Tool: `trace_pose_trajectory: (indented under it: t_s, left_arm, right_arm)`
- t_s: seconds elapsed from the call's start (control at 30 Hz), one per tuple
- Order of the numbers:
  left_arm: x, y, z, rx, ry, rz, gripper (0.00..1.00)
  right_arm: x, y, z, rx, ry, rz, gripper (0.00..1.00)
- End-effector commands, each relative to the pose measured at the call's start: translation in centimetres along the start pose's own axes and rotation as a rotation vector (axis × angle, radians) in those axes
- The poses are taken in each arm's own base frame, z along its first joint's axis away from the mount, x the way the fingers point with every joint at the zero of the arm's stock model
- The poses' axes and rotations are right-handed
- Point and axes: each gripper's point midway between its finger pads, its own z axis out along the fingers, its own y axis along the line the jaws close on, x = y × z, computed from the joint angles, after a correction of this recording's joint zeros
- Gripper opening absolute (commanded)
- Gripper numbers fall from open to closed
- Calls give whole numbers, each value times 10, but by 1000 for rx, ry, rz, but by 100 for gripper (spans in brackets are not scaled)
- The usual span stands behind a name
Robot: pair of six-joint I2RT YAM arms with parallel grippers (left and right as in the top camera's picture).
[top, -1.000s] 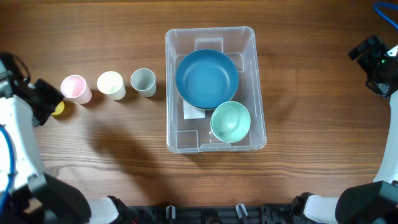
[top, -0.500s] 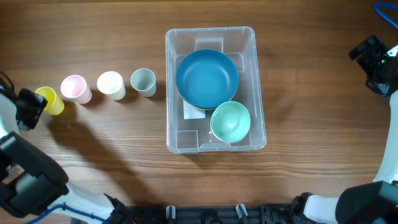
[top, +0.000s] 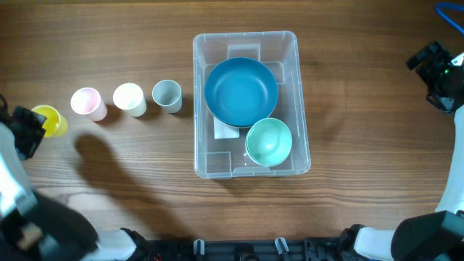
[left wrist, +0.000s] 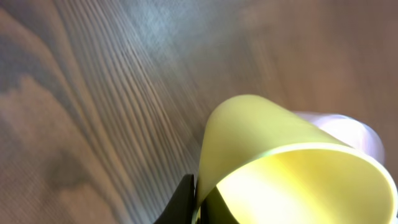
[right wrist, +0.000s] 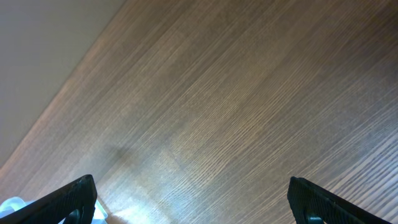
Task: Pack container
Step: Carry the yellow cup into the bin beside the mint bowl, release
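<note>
The container sits mid-table, long axis running away from us, holding a blue bowl and mint bowl over a white label we cannot read, well to the right of our left gripper, which seems clamped on the yellow cup, while our right gripper gapes wide.

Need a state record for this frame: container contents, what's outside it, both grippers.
container: clear bin, mid-table, no lid on it
inside: blue bowl; mint bowl beside it
outside, left of the bin: grey cup, cream cup, pink cup, upright in a row
left gripper: shut on yellow cup, at the row's far-left end
right gripper: open, empty, over bare table, far right
</note>
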Motion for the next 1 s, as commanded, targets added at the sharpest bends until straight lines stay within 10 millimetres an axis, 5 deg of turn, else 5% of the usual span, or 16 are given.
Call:
trace_pose_trajectory:
  t_s: [0.0,0.23,0.47,0.7,0.97]
  left_arm:
    - [28,-56,-85,254,-90,153,4]
    - [175,-136,-151,490,8,679,4]
    - [304,-160,-149,494,146,1082,4]
    - [358,-153,-90,285,223,1208,4]
    - [373,-147,-32,95,274,1258,4]
  right_arm:
    - [-1,2,1,0,0,3,100]
    - [-1,2,1,0,0,3,100]
    - [-1,2,1,0,0,3,100]
    - [-1,2,1,0,0,3,100]
    - [-1,2,1,1,0,3,99]
